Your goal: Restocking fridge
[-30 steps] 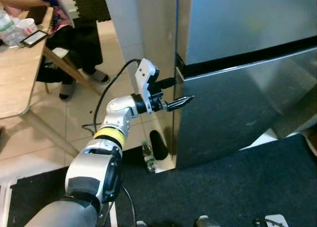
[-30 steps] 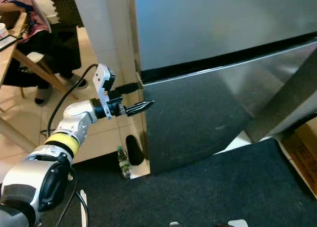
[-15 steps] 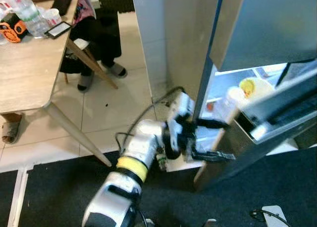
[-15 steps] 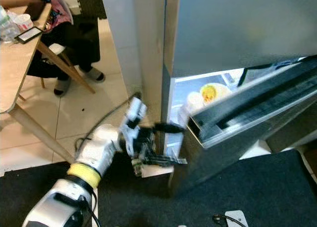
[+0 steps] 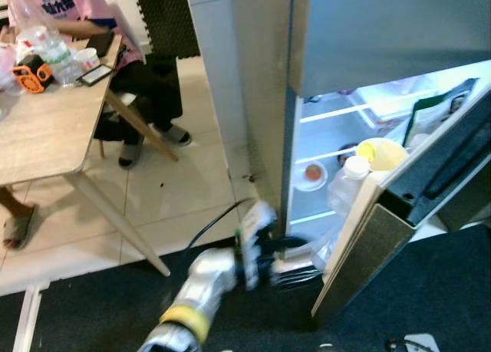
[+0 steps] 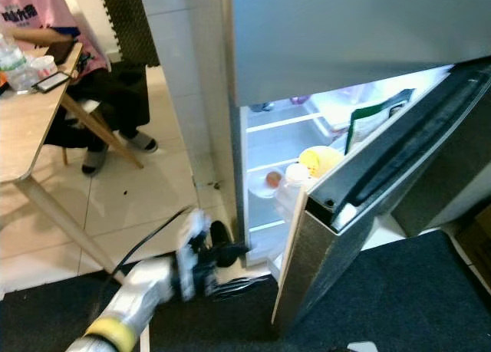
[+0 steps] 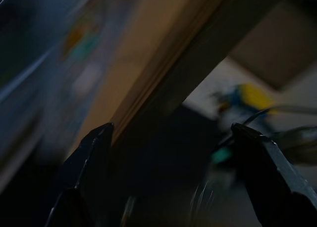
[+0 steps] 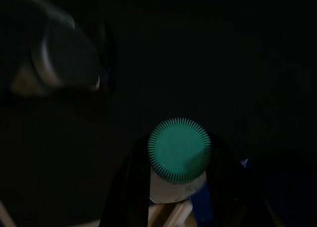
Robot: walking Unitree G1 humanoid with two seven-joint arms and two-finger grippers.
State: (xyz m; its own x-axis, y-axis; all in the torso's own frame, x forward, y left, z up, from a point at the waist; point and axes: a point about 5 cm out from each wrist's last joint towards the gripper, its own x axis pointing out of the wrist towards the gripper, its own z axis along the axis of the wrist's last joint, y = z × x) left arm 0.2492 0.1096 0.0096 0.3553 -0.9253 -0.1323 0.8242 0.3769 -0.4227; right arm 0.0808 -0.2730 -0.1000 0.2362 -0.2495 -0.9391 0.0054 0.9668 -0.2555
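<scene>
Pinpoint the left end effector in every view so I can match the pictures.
Left eye view: left end effector low centre, blurred, at the foot of the open fridge door.
Right eye view: low, left of centre, beside that door.
Left wrist view: midway between its spread fingers.
Right wrist view: dark; right end effector grips a green-capped bottle; the left one cannot be made out.
Shared landmark: the door's edge.

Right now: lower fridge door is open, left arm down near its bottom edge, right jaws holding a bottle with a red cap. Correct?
Not quite: the cap is green, not red, as the right wrist view shows, with the bottle between the jaws of the right gripper. The rest holds: the fridge door is open and the left gripper is low by its bottom edge.
</scene>
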